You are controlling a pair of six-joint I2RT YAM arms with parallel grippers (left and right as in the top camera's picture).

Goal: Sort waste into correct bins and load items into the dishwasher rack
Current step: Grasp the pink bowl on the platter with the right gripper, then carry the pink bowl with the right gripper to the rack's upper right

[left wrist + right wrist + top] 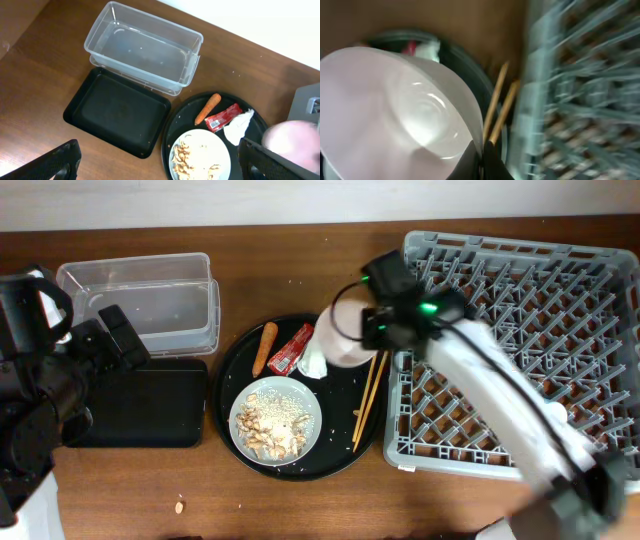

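My right gripper is shut on the rim of the white bowl and holds it over the right part of the round black tray; the bowl fills the right wrist view, pinched at the jaws. On the tray lie the carrot piece, red wrapper, white tissue, chopsticks and the plate with food scraps. The grey rack is at the right. My left gripper is open and empty, above the table's left side.
The clear tub stands at the back left, with the shallow black rectangular tray in front of it. A small scrap lies on the wooden table near the front edge. No light-blue cup shows.
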